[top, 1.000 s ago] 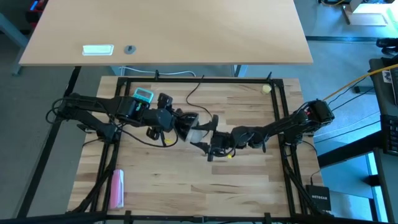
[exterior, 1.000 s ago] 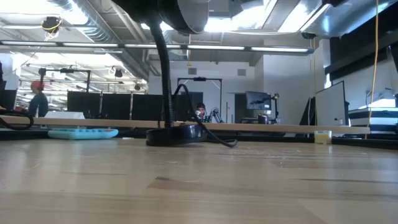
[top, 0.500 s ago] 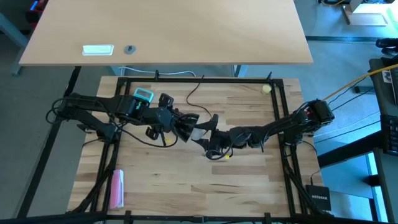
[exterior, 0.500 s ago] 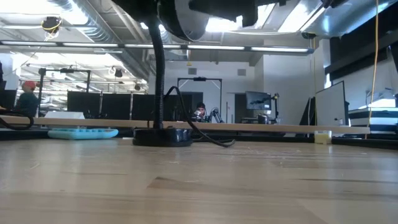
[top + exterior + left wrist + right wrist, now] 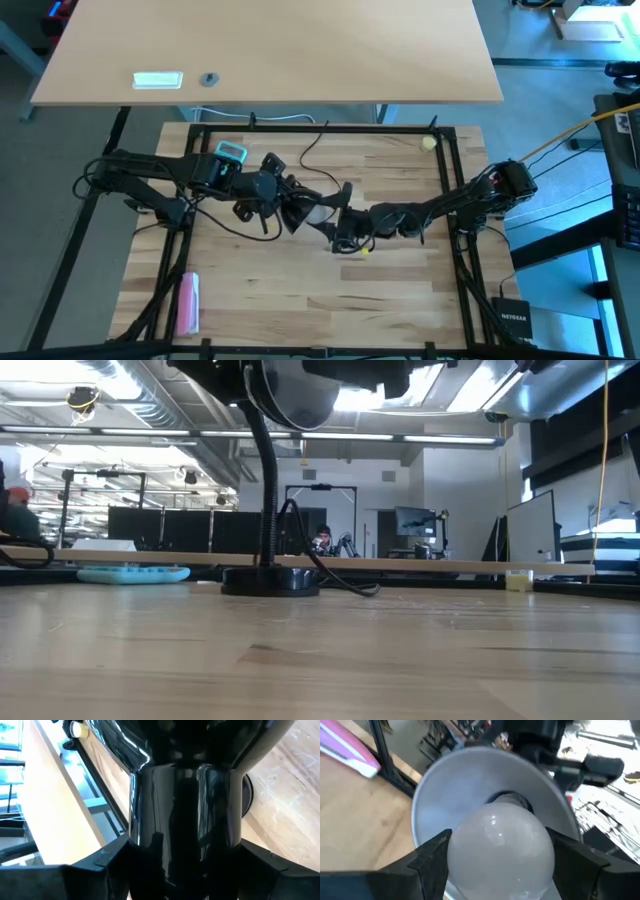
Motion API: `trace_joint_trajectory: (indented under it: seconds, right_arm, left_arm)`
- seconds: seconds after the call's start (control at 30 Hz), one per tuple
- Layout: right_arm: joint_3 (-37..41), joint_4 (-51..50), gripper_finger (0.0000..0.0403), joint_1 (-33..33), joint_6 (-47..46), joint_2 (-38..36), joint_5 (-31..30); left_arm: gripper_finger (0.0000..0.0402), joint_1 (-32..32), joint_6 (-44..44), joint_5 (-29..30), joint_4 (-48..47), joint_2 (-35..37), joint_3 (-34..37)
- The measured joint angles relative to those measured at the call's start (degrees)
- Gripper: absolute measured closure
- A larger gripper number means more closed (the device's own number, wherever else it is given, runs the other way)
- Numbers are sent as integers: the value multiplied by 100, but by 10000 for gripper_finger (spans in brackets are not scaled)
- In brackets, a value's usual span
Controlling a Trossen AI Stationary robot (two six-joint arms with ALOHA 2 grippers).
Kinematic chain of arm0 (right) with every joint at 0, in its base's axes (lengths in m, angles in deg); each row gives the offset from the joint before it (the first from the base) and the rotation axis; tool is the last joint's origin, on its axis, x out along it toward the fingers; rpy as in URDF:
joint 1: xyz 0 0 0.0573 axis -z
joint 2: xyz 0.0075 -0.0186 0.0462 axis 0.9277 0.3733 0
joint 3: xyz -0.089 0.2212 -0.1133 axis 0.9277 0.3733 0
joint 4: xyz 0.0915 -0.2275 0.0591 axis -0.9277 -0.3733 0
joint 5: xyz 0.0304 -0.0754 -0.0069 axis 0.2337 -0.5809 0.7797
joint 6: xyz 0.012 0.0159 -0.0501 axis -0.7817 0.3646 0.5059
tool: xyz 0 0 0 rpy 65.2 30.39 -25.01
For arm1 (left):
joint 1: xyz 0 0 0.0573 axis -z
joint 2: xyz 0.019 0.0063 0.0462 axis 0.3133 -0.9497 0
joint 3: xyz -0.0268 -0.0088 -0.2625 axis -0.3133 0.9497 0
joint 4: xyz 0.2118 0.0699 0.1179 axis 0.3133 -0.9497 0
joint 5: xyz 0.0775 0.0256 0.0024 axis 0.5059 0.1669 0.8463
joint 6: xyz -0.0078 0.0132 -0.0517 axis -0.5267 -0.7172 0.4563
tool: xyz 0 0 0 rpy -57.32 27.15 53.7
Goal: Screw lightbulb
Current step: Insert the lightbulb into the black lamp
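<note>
A black desk lamp stands mid-table on its round base (image 5: 270, 580). Its gooseneck (image 5: 265, 470) rises to the shade (image 5: 298, 210), which is white inside (image 5: 445, 790). My left gripper (image 5: 275, 193) is shut on the lamp head's neck (image 5: 182, 855). My right gripper (image 5: 335, 218) is shut on the white frosted lightbulb (image 5: 500, 840), which points into the shade's mouth at the socket (image 5: 508, 798). The bulb's screw base is hidden behind its globe. My left gripper pinches the glossy black neck of the lamp head (image 5: 180, 805), just behind the shade, between its two fingers (image 5: 95, 870). The fingers come from the table's left and lie across the neck. The lamp head is up in the air on its gooseneck. My right gripper pinches the bulb's round globe (image 5: 465, 845) at its widest part between its two fingers (image 5: 432, 855). It comes level from the table's right. The bulb is clear of the table, its narrow end toward the socket. I cannot tell whether the base is in the socket.
The lamp's cord (image 5: 313, 143) runs to the table's far edge. A teal device (image 5: 230, 152) lies at the far left, a pink flat thing (image 5: 188, 302) at the near left, and a pale yellow ball (image 5: 428, 143) in the far right corner. A black frame (image 5: 320, 128) rims the table.
My left gripper has shifted a little toward the table's right with the lamp head, and the lamp's base has slid slightly on the table. My right gripper has moved toward the left and far edge, bringing the bulb closer into the shade.
</note>
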Motion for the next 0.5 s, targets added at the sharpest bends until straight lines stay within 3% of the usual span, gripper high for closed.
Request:
trace_joint_trajectory:
  seconds: [0.23,0.5]
  right_arm:
    - [-2,-216,123,2,25,42,-536]
    - [-2,694,123,93,-64,431,-334]
  left_arm:
    - [154,4,150,-6,-5,-4,2]
    - [152,5,246,19,-4,-4,4]
